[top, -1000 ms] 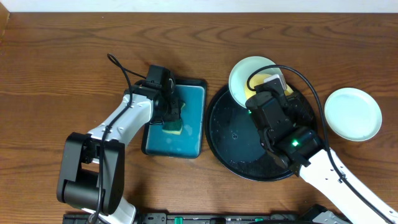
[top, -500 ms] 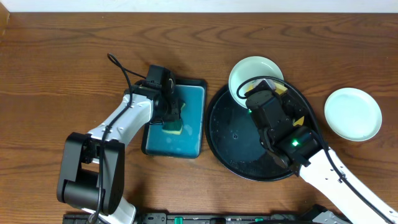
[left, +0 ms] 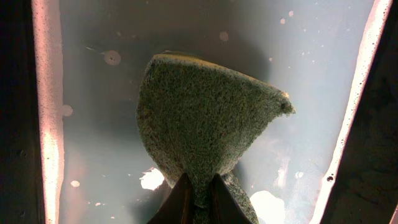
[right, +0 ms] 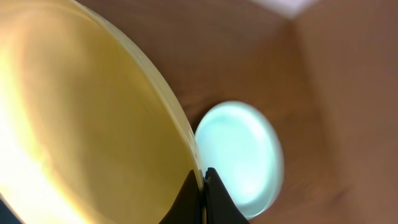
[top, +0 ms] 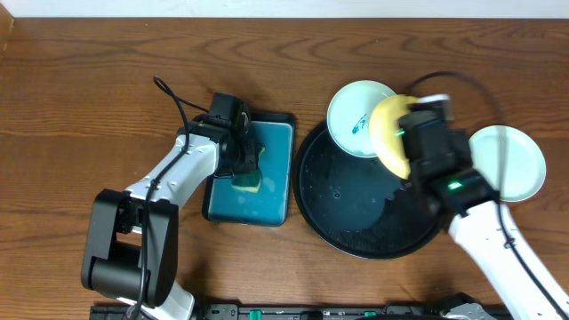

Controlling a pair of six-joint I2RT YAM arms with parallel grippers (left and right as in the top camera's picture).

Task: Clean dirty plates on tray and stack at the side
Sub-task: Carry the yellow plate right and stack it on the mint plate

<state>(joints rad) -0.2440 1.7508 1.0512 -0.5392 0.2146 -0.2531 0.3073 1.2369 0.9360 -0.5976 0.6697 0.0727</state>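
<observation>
Right up close, the right gripper (right: 200, 186) had its fingers pinched tight on the rim of the yellow plate (right: 81, 124), which was held tilted on edge. Past that rim, a pale plate (right: 239, 155) lay flat on the wooden table (top: 89, 89). On the other side, the left gripper (left: 198, 186) was clamped on the sponge (left: 205, 124), over the wet teal tray (top: 267, 200). From overhead, the black tray (top: 347, 204) sat nearest, the yellow plate was held over its far right edge, and furthest back the marked plate (top: 356, 111) overlapped the tray's far rim, blue scribble showing.
</observation>
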